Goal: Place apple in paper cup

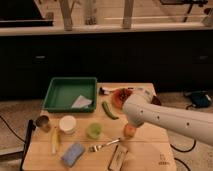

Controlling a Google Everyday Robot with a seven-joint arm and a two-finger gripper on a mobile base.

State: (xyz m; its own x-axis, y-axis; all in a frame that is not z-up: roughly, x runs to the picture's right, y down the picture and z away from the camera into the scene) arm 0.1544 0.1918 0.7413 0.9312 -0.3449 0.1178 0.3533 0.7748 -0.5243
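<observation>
- At about 9 o'clock from the centre of the wooden table [146, 151], I see a small metal cup [42, 122] at the left edge.
- A banana [55, 140] lies at 5 o'clock from that metal cup, its length running toward the front edge.
- The paper cup [67, 124] stands upright just beside the metal cup, at its 3 o'clock, with its white mouth open upward.
- A green tray [62, 91] sits at 12 o'clock from the paper cup, with a crumpled white paper [82, 102] in its near right corner.
- A blue sponge [73, 153] lies at 6 o'clock from the paper cup, near the front edge.
- A green cup [93, 130] stands at 3 o'clock from the paper cup, near it but apart.
- A fork [105, 145] lies at 5 o'clock from the green cup.
- A long green vegetable [110, 110] lies at 1 o'clock from the green cup.
- The apple [130, 131] is at 3 o'clock from the green cup, well apart from the paper cup and outside it.
- The gripper [130, 123] is at the apple's 12 o'clock, right over it, at the end of the white arm [175, 122], which comes in from 3 o'clock.
- The arm's bulk covers the gripper, so I cannot tell whether it is wide, narrow or holding the apple.
- A red bowl [120, 96] sits at 12 o'clock from the apple, partly behind the arm.
</observation>
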